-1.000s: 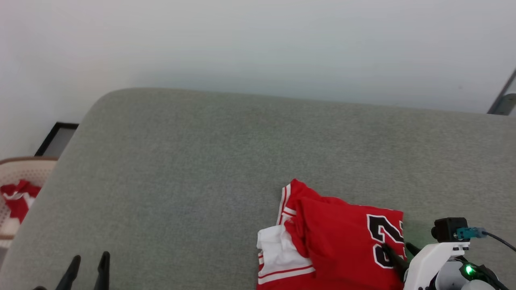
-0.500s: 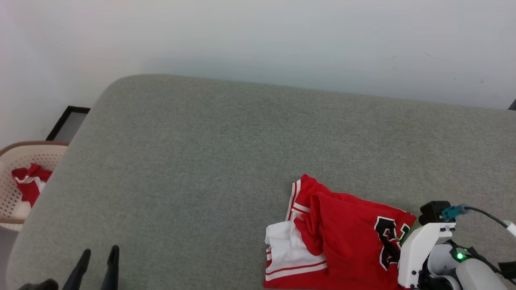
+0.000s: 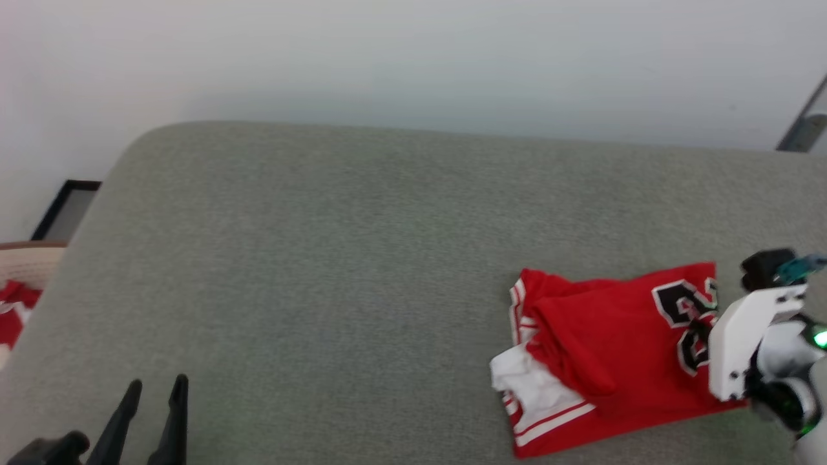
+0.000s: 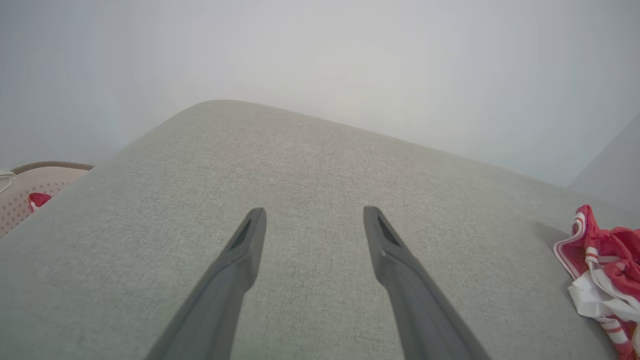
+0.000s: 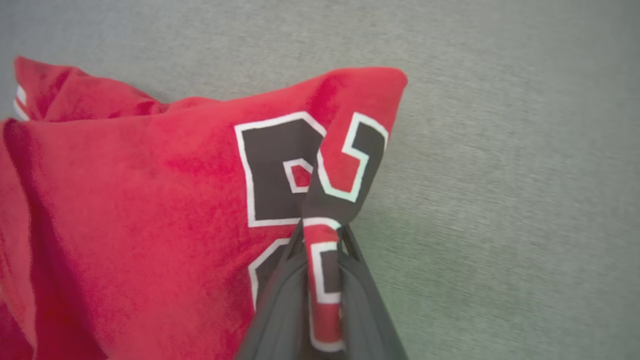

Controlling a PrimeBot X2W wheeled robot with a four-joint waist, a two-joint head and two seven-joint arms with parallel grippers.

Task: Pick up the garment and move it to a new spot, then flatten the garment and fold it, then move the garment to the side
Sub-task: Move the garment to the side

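The garment (image 3: 614, 349), a red jersey with white sleeves, striped trim and black white-edged lettering, lies folded and rumpled on the grey sofa cushion (image 3: 355, 258) at the right. In the right wrist view my right gripper (image 5: 322, 235) is shut on a pinched fold of the garment (image 5: 150, 200) at its lettered edge. From the head, the white right wrist housing (image 3: 743, 339) covers those fingers. My left gripper (image 3: 157, 385) is at the lower left, far from the garment. It stands open (image 4: 313, 212) over bare cushion, with the garment's edge (image 4: 605, 265) at the far right.
A beige perforated basket (image 3: 26, 255) with a small red-and-white cloth (image 3: 13, 310) sits off the cushion's left edge, and the basket (image 4: 40, 180) also shows from the left wrist. A dark frame (image 3: 64, 206) leans on the pale wall. A grey bar (image 3: 804, 129) crosses the top right corner.
The head camera has shifted. My right gripper has dragged the garment to the right and further back across the cushion, turning it slightly. The left gripper has moved a little.
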